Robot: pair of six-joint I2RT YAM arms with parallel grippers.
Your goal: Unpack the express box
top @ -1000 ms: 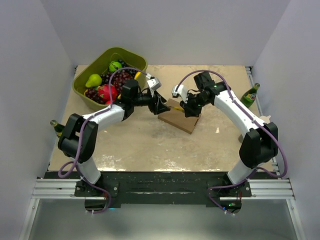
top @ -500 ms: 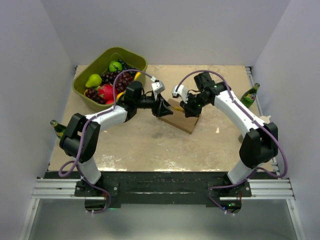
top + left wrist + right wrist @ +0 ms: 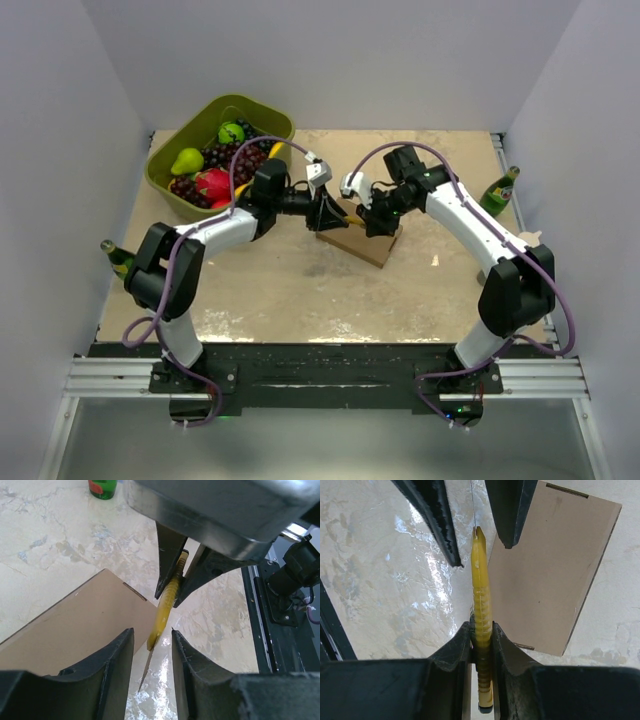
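The express box [image 3: 366, 243] is a flat brown cardboard mailer lying shut on the table, also seen in the left wrist view [image 3: 75, 625] and the right wrist view [image 3: 550, 570]. My right gripper [image 3: 373, 216] [image 3: 481, 626] is shut on the ribbed handle of a yellow utility knife [image 3: 481, 590], held above the box's left edge with its thin blade out. My left gripper [image 3: 330, 213] [image 3: 152, 632] faces it, open. Its two fingers stand on either side of the knife [image 3: 166, 602] at its blade end, with a gap on each side.
An olive-green tub [image 3: 262, 112] of fruit stands at the back left. A green bottle [image 3: 502, 188] sits at the table's right edge and another bottle [image 3: 115, 256] at the left edge. White walls close in three sides.
My left gripper has moved right towards the knife and its jaws have narrowed around the blade end. The right gripper has stayed shut on the knife, almost still.
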